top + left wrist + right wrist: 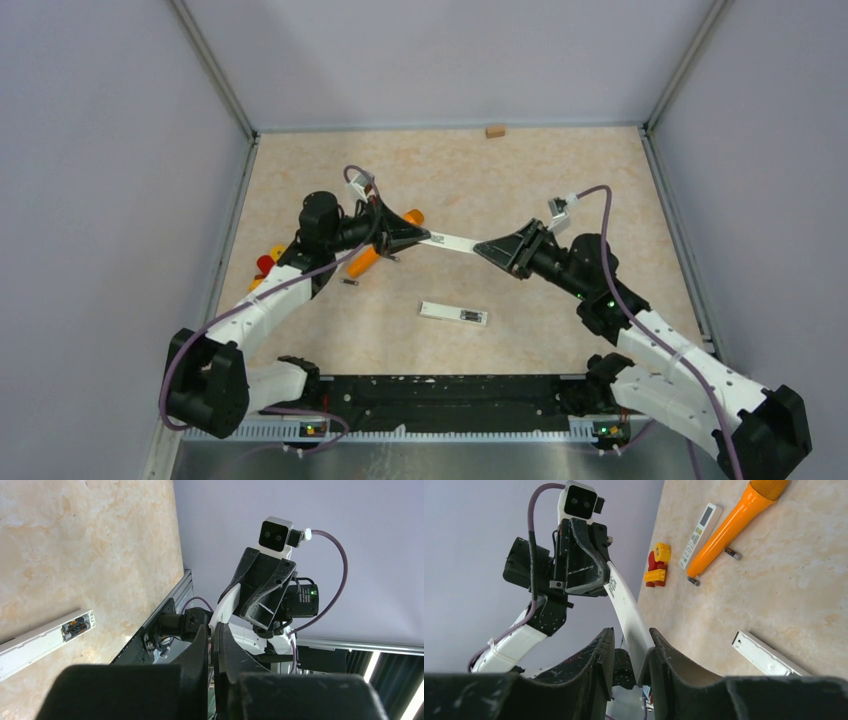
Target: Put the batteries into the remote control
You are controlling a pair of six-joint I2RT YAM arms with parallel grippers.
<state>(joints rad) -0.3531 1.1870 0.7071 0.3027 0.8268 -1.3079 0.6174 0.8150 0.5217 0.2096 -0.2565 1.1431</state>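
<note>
Batteries point(733, 554) lie loose on the table. We can make out two, both just beside the orange tube point(729, 527): one by its shaft, one at its narrow end. Neither gripper has one.

Above the table, on the side of the tube away from the toy blocks point(656, 565), our two arms share a thin white strip point(621, 597) (we take it for the remote's back cover, but that is a judgement). The left gripper point(214, 635) is clamped fully on one end. The right gripper point(630, 637) has its jaws partway in around the other end, with one finger against the strip and a sliver of gap at the other, so we do not count it as a grip yet.

The open remote point(453, 313) rests flat, well apart from the tube toward the arm bases, its battery bay facing up.

We judge this to be a handover of the cover, after the loading. Next, the right jaws need to seat and the left to let go. The strip then goes onto the remote, to close its filled battery bay.
</note>
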